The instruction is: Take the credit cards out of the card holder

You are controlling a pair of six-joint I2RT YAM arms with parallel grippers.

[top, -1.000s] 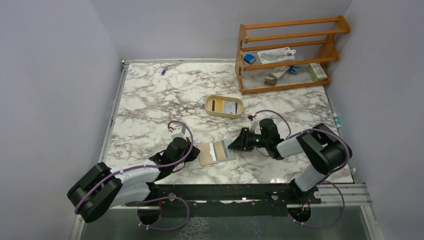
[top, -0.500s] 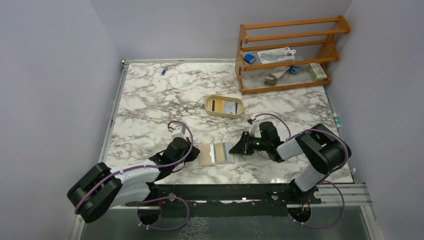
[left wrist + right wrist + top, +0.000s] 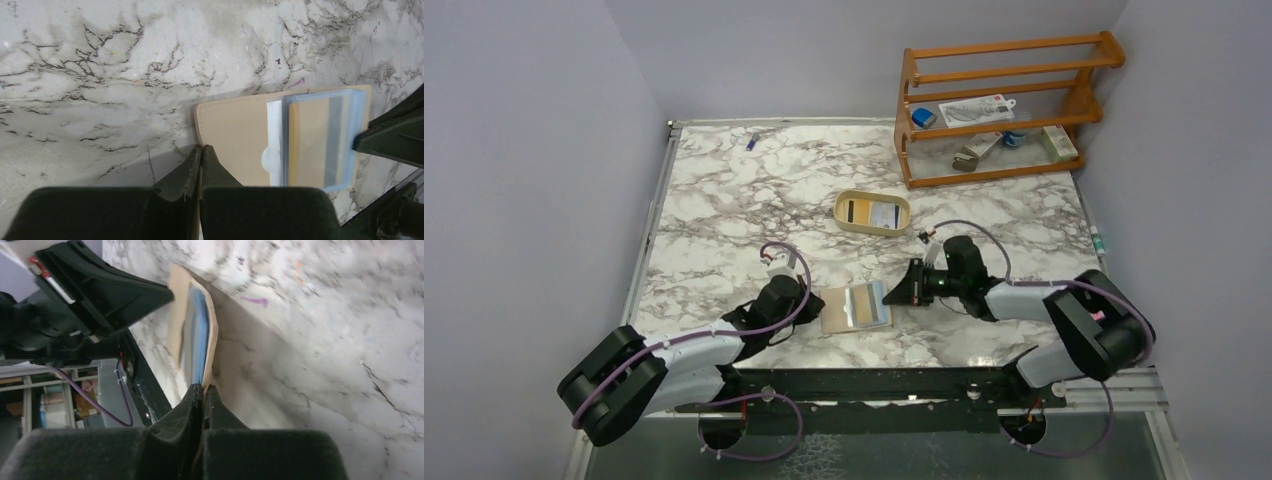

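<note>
The tan card holder (image 3: pixel 856 307) lies open on the marble table between my two grippers. It shows in the left wrist view (image 3: pixel 235 135), with a yellowish card with a grey stripe (image 3: pixel 312 140) inside clear sleeves. My left gripper (image 3: pixel 816 305) (image 3: pixel 201 148) is shut on the holder's left edge. My right gripper (image 3: pixel 890 294) (image 3: pixel 203 387) is shut on its right edge, which is tilted up off the table (image 3: pixel 175 315); a light blue card or sleeve edge (image 3: pixel 197 335) shows there.
A cream oval tray (image 3: pixel 839 222) with a dark-striped card (image 3: pixel 852 211) and a whitish card (image 3: pixel 886 214) stands behind the holder. A wooden rack (image 3: pixel 999 110) with small items is at the back right. A small pen-like item (image 3: pixel 751 141) lies at the back left.
The right arm's elbow has swung out to the right and lower while its gripper stays at the holder's right edge. The left arm has not moved.
</note>
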